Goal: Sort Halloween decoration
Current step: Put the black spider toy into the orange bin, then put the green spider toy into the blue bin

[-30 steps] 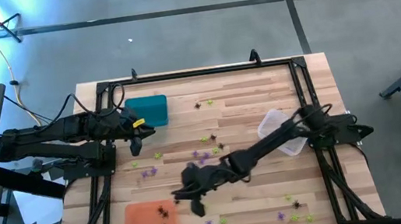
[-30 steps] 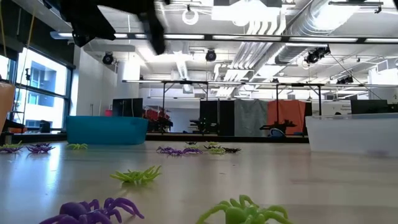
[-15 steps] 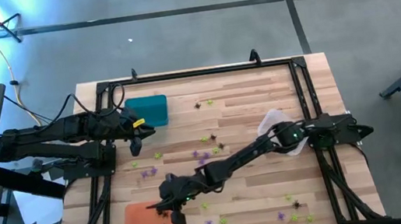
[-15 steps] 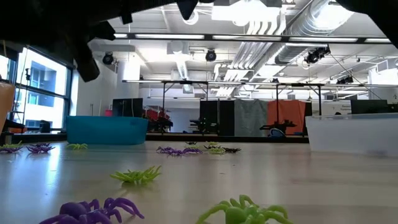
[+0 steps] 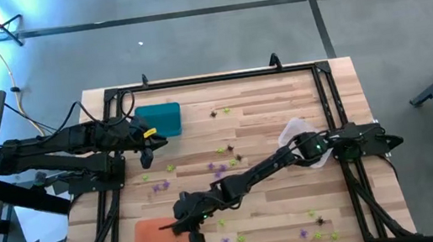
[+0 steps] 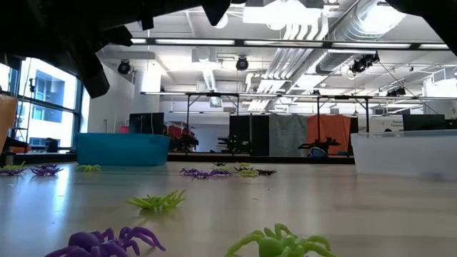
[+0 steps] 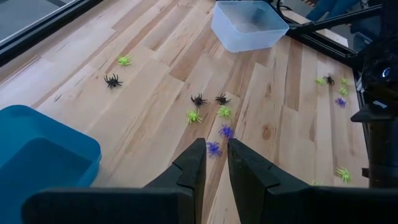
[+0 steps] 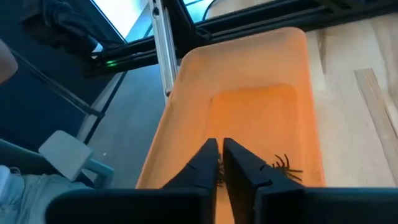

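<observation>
Orange plastic fills the middle of what your right wrist camera sees: the orange tray (image 8: 249, 118) sits at the near left part of the table, its long side close to the table's front edge, with the black frame rail and the floor just past its outer wall. Your right gripper (image 5: 188, 231) hangs over that tray's inner end, arm stretched diagonally across the wood table (image 5: 265, 101). Its fingers (image 8: 208, 163) stand almost together, a thin slit between them, and nothing shows pinched there. One black spider (image 8: 285, 165) lies on the tray floor just beside them.

Your left gripper (image 5: 147, 158) waits near the teal tray (image 5: 158, 119) at the table's far left, fingers (image 7: 193, 168) slightly apart with nothing between.

Loose spiders are scattered: a mixed cluster (image 5: 224, 164) mid-table beside your right arm, a few (image 5: 316, 227) toward the front right, two (image 5: 219, 112) near the back. The clear tray (image 5: 299, 135) sits at the right, partly under your right arm. Wood with loose spiders on it lies between the teal tray and the clear one.
</observation>
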Controlling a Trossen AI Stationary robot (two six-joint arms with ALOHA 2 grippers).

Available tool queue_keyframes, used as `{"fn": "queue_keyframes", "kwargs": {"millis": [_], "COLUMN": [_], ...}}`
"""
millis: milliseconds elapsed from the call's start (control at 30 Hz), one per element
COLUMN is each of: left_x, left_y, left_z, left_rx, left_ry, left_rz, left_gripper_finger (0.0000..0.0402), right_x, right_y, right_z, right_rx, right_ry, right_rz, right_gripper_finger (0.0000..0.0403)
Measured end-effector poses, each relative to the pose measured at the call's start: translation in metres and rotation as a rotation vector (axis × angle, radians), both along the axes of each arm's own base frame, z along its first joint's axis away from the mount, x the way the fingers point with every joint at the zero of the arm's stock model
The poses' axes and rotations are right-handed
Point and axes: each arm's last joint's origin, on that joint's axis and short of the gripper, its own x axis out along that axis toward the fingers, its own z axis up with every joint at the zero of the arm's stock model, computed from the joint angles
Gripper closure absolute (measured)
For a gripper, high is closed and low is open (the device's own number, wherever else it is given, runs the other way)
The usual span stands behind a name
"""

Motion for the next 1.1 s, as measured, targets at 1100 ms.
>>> {"fn": "queue_keyframes", "kwargs": {"millis": [1100], "left_x": [-0.005], "left_y": [0.000], "left_z": [-0.007], "left_rx": [0.017], "left_ry": [0.097], "left_rz": [-0.027], "left_gripper_finger": [0.0348], "right_x": [-0.088], "right_y": [0.006], "right_z": [0.061], "right_rx": [-0.307], "right_ry": [0.562], "right_rz": [-0.198], "right_gripper_finger": [0.0299]}}
